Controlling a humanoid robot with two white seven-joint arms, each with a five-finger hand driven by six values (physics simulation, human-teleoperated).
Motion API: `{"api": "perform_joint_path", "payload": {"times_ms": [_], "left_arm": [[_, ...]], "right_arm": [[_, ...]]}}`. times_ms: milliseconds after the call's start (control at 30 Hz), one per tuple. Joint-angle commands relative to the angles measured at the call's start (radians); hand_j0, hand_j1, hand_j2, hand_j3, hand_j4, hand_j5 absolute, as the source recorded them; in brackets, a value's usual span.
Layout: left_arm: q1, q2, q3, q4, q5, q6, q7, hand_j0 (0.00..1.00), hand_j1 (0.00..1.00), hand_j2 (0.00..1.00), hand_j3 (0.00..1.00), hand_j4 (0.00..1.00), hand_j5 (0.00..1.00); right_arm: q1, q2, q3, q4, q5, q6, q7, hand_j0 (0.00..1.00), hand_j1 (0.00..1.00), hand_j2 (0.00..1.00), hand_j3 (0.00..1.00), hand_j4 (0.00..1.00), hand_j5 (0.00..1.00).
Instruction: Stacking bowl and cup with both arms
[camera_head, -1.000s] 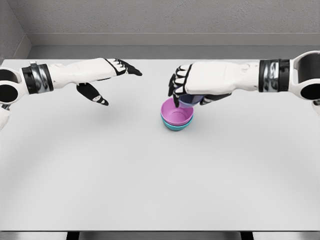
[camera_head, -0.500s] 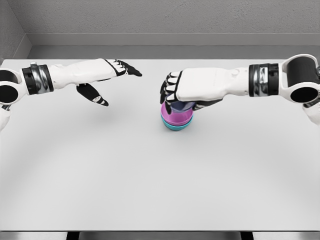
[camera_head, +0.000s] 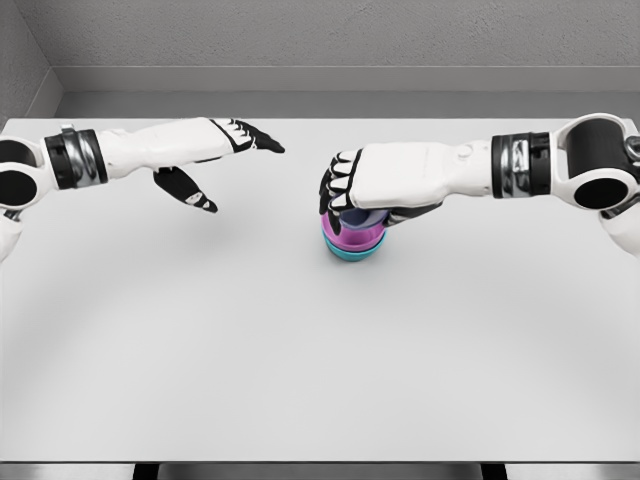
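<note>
Fingers (camera_head: 335, 190) of right hand (camera_head: 385, 180) grip cup (camera_head: 362, 216) inside pink bowl (camera_head: 352, 236).

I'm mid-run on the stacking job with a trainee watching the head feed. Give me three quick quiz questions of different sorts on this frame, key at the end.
1. True or false: the left hand grasps the pink bowl.
2. Multiple choice: what sits directly under the pink bowl? A) a teal bowl B) a plate C) nothing but the table
3. Fill in: the right hand holds the purple cup over the ____ bowl.

Key:
1. False; its fingers are spread and it hangs apart from the stack, holding nothing.
2. A.
3. Pink; whether the cup already rests inside it cannot be told, the hand covers it.
</note>
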Motion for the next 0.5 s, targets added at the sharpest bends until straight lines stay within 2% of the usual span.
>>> {"api": "perform_joint_path", "payload": {"times_ms": [0, 467], "left_arm": [[0.0, 0.001, 0.001, 0.0, 0.007, 0.003, 0.001, 1.0, 1.0, 1.0, 1.0, 1.0, 1.0], [0.002, 0.001, 0.0, -0.002, 0.007, 0.003, 0.001, 1.0, 1.0, 1.0, 1.0, 1.0, 1.0]], "right_arm": [[0.0, 0.001, 0.013, 0.001, -0.006, 0.003, -0.001, 0.53, 0.53, 0.53, 0.53, 0.53, 0.53], [0.005, 0.001, 0.031, 0.014, -0.006, 0.003, -0.001, 0.53, 0.53, 0.53, 0.53, 0.53, 0.53]]}}
